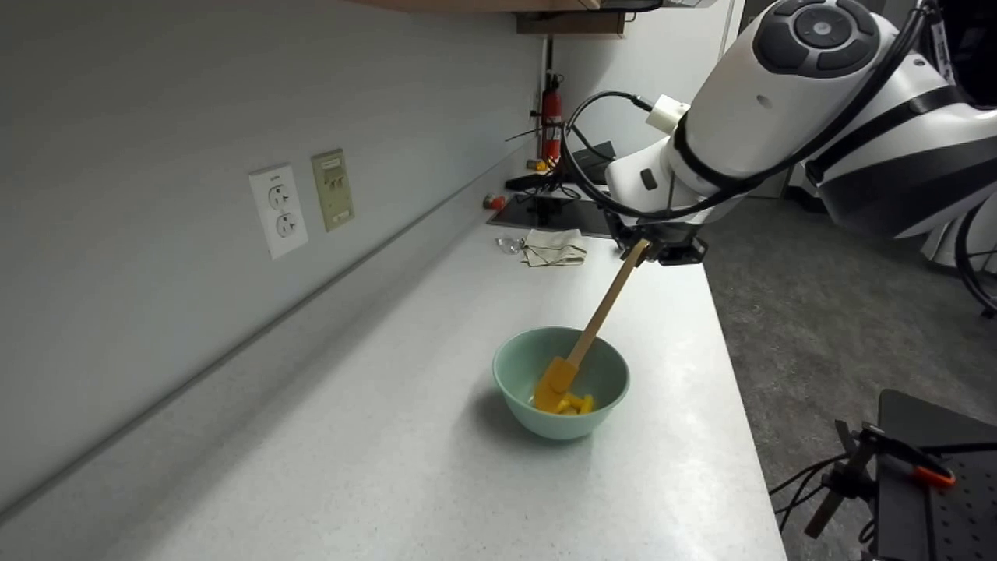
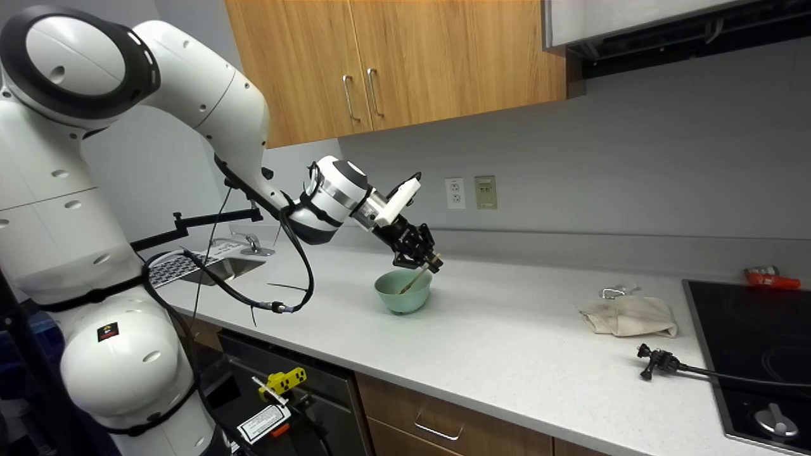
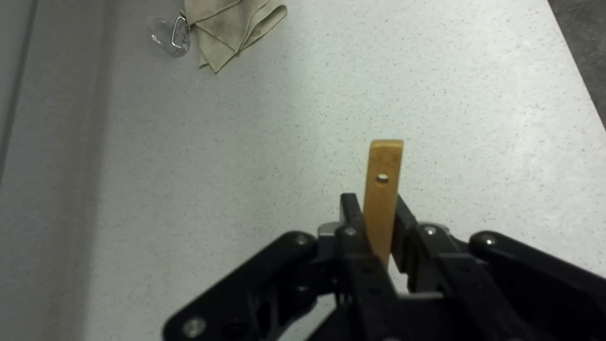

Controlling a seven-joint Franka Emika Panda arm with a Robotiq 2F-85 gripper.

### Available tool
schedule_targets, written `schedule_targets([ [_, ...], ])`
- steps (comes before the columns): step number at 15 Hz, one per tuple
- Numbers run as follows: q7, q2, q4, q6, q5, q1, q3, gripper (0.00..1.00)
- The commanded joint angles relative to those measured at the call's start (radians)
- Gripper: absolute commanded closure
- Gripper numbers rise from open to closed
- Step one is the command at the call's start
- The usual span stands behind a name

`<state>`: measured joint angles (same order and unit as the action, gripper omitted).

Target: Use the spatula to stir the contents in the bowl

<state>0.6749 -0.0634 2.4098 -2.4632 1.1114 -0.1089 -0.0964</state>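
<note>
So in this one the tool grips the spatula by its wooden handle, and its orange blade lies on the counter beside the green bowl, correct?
Not quite. The orange blade is inside the green bowl, by the yellow pieces, as an exterior view shows; the tool does grip the spatula by its wooden handle.

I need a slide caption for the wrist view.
Hand gripping the spatula near its holed end, above the counter.
</note>
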Motion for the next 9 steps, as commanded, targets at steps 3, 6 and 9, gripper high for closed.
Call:
schedule_targets([
  [3,0.056,-0.019,0.014,0.022,-0.075,-0.01,-0.005,0.96],
  [6,0.064,-0.022,0.003,0.0,-0.123,-0.007,-0.001,0.96],
  [9,0.034,-0.03,-0.001,-0.038,-0.1,-0.001,0.003,0.96],
])
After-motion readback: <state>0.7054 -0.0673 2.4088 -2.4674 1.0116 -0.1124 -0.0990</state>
